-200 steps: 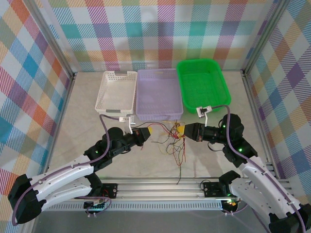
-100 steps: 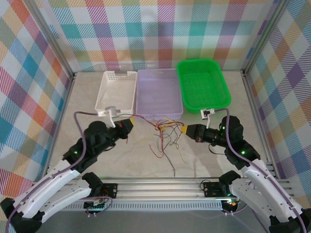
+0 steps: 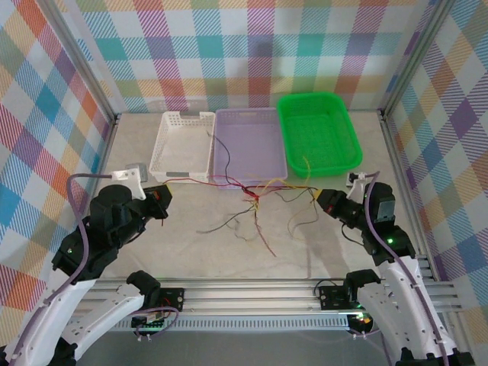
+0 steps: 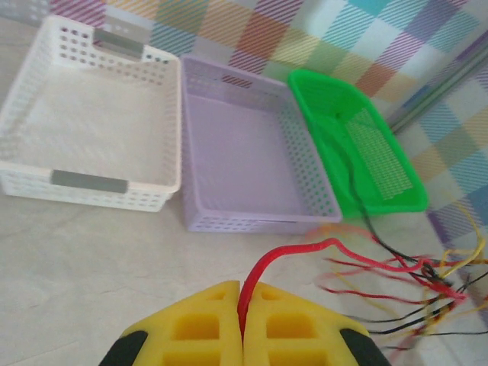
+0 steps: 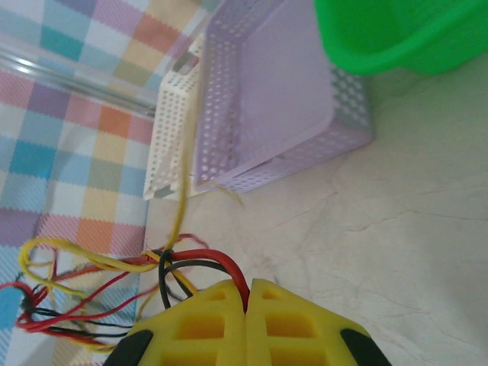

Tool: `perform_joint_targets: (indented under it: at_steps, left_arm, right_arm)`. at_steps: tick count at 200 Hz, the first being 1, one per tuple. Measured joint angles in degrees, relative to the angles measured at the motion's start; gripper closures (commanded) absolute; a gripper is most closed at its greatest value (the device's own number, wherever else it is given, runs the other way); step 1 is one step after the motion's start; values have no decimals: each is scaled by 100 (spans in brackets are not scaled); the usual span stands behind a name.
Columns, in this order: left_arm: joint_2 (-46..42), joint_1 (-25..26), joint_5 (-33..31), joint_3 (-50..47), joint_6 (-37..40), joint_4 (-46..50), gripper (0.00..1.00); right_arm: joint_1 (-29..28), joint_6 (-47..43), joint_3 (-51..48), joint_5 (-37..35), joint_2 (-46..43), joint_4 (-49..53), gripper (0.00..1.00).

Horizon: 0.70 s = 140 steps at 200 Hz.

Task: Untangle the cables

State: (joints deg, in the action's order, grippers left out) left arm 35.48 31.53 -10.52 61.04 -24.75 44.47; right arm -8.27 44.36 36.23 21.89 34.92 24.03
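The cables are thin red, yellow and black wires knotted together just in front of the trays, with loose ends splayed over the table. A taut red strand runs sideways between my two grippers. My left gripper is at the left of the knot, shut on a red cable that leads off to the tangle. On the right, my right gripper is shut on a red cable beside black and yellow strands, and the knot lies to its left.
Three trays stand in a row at the back: white, lavender and green. One strand arcs over the lavender tray and a yellow end reaches the green one. An aluminium rail runs along the near edge.
Both grippers have drawn apart, the left going left and the right going right. The bundle between them has been stretched wider and its loose ends have spread out.
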Motion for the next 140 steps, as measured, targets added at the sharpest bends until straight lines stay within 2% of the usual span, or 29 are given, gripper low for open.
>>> perform_joint_targets:
  at_steps: [48, 93, 140]
  left_arm:
    - [-85, -20, -564, 85, 258, 420, 100]
    - [-282, -57, -1478, 175, 315, 612, 100]
    - [-616, -61, -2100, 223, 317, 664, 100]
  right_arm:
    - [581, -9, -2, -26, -17, 542, 100]
    - [1060, -24, -2, -584, -74, 1198, 100]
    - [1604, 15, -59, -621, 15, 1333, 100]
